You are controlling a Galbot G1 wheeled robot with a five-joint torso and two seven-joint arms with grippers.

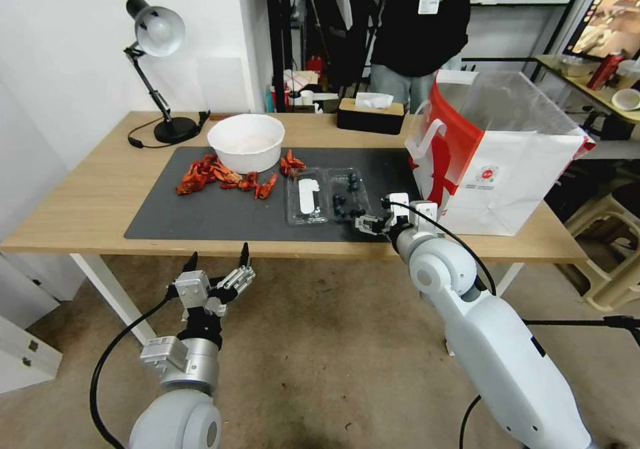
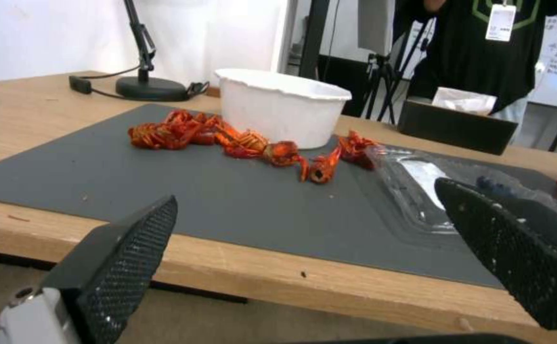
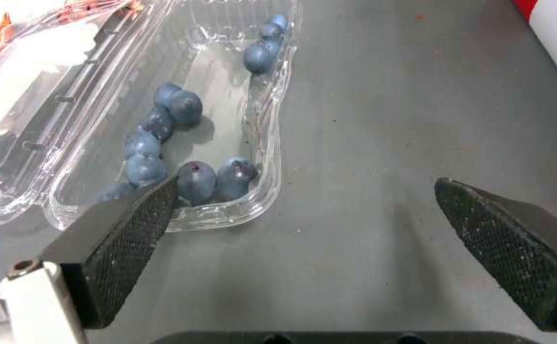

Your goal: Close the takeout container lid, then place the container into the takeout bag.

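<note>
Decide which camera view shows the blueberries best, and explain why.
The right wrist view: the blueberries lie close up in the open takeout container. The head view shows small dark dots; the left wrist view barely glimpses them.

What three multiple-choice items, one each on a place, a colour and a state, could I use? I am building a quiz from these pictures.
1. Where does the bag stand?
A. at the table's right end
B. on the floor
C. beside the lamp

2. What colour is the bowl?
A. black
B. white
C. blue

3. How is the container?
A. shut
B. inside the bag
C. open flat, lid beside the berry half

Answers:
1 A: in the head view the bag sits on the table's right end, past the mat.
2 B: the bowl is plain white, with red crayfish beside it.
3 C: both halves lie spread on the mat; the right gripper, open, hovers by the berry half's near corner, while the left gripper, open, hangs before the table edge.
</note>
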